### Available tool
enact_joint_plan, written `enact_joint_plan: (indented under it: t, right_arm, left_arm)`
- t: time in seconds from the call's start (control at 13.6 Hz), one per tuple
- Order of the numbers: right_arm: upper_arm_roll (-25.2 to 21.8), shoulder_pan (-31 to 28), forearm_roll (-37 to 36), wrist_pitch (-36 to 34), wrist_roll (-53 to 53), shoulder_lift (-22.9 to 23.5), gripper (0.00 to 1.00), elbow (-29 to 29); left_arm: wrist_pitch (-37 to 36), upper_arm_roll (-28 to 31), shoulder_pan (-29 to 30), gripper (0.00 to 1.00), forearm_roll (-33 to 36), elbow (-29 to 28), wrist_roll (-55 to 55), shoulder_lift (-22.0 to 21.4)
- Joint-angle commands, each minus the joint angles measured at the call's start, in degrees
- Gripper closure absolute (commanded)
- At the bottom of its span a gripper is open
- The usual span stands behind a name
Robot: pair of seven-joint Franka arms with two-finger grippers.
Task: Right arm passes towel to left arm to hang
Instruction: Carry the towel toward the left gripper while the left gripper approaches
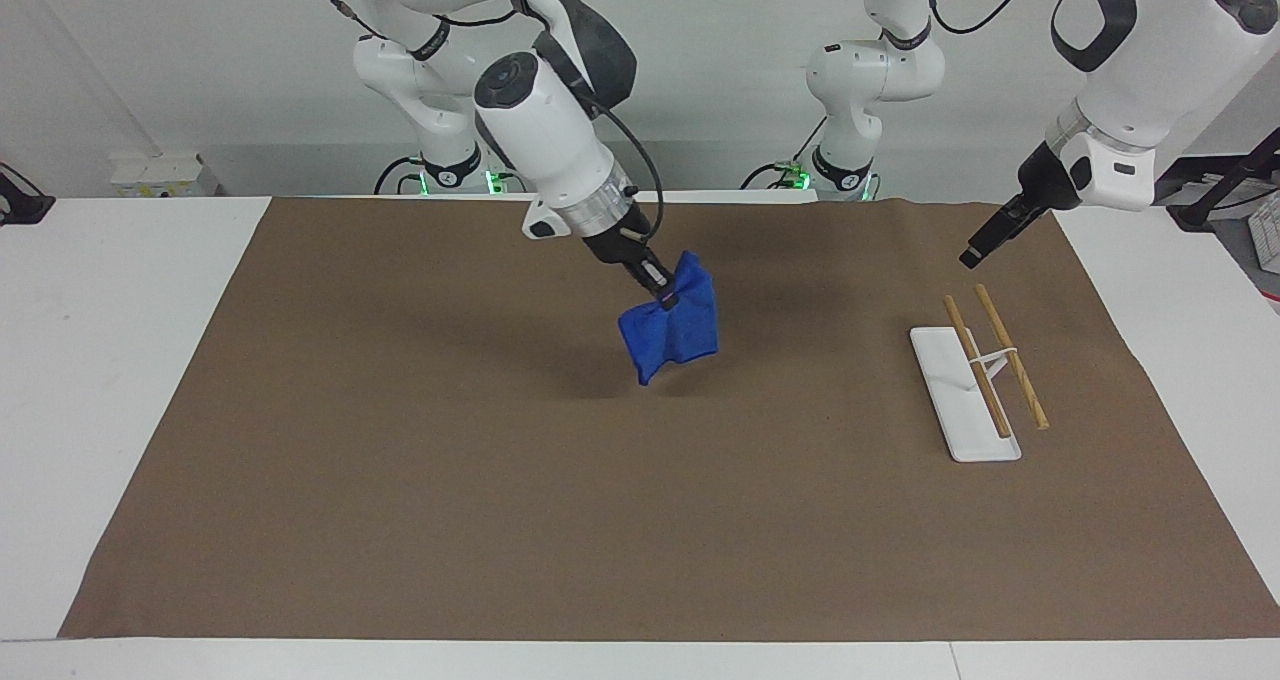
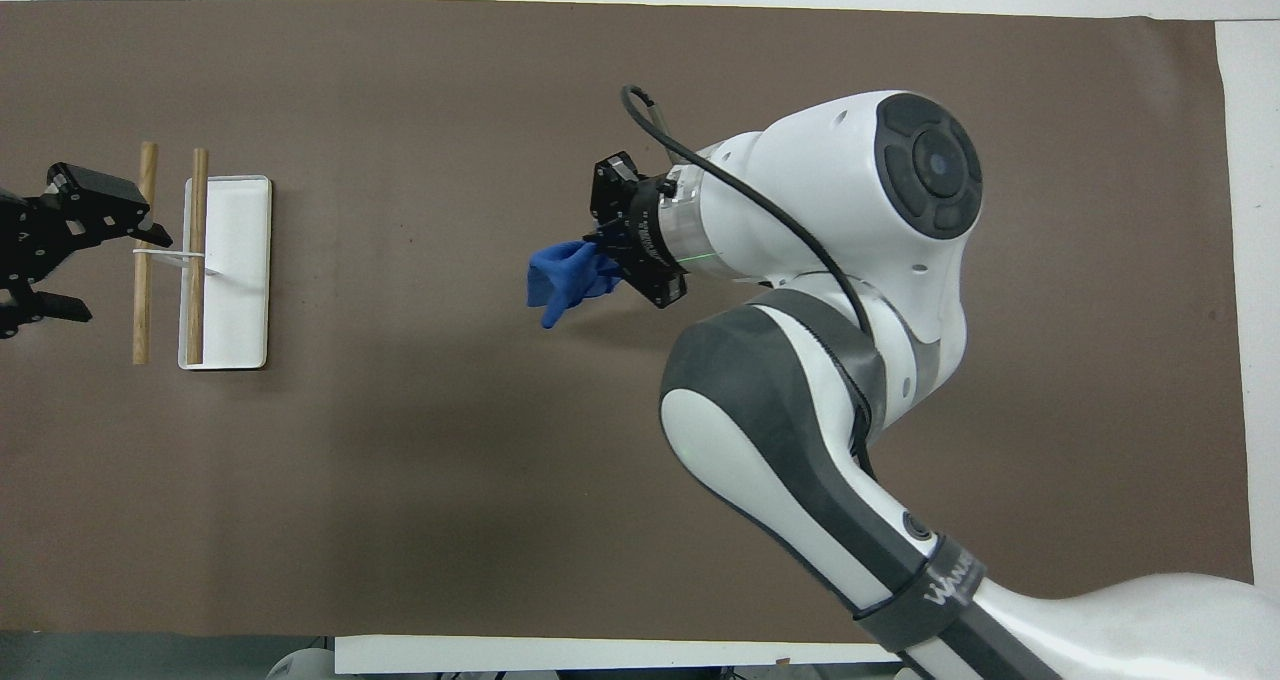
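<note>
Right gripper clamps the small royal-blue terry towel by its upper edge, so it hangs clear above mid-mat, reachable for handover. Left gripper hovers open by the white-based rack with wooden rails, likely readying to receive.

Towel partly hidden under right gripper; left gripper cut by edge.
</note>
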Motion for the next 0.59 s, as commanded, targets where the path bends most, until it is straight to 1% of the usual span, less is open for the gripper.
enact_joint_plan:
  t: [0.0, 0.07, 0.22, 0.37, 0.44, 0.52]
  right_arm:
    - [4.4, -0.53, 2.21, 5.06, 7.51, 3.09, 1.0, 3.35]
    - [5.8, -0.44, 2.21, 7.52, 9.62, 3.71, 1.0, 3.44]
    - [8.36, -0.18, 2.21, 12.62, 10.96, 4.76, 1.0, 3.44]
    - [8.98, 1.93, 2.21, 16.84, 11.31, 5.99, 1.0, 3.53]
    - [9.59, 2.19, 2.21, 19.21, 12.79, 6.43, 1.0, 3.44]
    - [10.38, 2.46, 1.95, 19.93, 14.11, 6.52, 1.0, 3.44]
  left_arm:
    - [6.05, 0.1, -1.57, 0.0, -4.61, -6.48, -14.84, -2.8]
    - [8.68, 0.01, -2.19, 0.0, -5.68, -8.06, -20.1, -2.89]
    - [13.51, -0.08, -5.26, 0.0, -6.3, -10.0, -33.53, -2.89]
    - [19.14, -0.16, -6.14, 0.0, -8.75, -10.79, -46.38, -2.28]
    - [20.38, -0.16, -7.54, 0.0, -9.46, -10.97, -49.22, -2.02]
    - [20.66, -0.16, -8.6, 0.0, -9.55, -10.98, -51.51, -1.84]
